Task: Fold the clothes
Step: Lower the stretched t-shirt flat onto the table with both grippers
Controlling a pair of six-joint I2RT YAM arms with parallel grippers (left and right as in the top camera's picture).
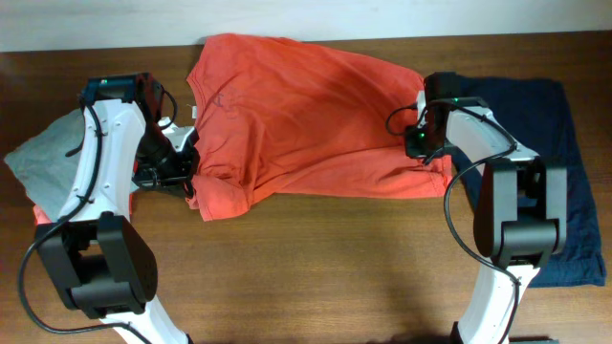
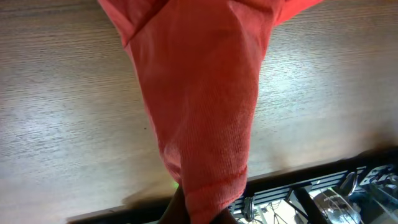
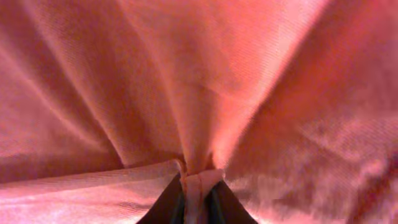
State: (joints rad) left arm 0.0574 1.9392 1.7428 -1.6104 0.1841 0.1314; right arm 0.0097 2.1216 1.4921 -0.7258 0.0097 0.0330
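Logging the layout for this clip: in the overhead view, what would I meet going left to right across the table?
grey garment → left gripper → red-orange T-shirt → right gripper → navy garment

A brown wood-grain table (image 1: 316,277) fills the space under soft, even light, a pale wall (image 1: 96,24) running along its far edge.

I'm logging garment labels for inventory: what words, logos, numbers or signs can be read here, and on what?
No text can be read in any view.
The red-orange T-shirt shows a plain side; a faint mark near its collar is too small to read.
The navy garment and grey shirt show no print.
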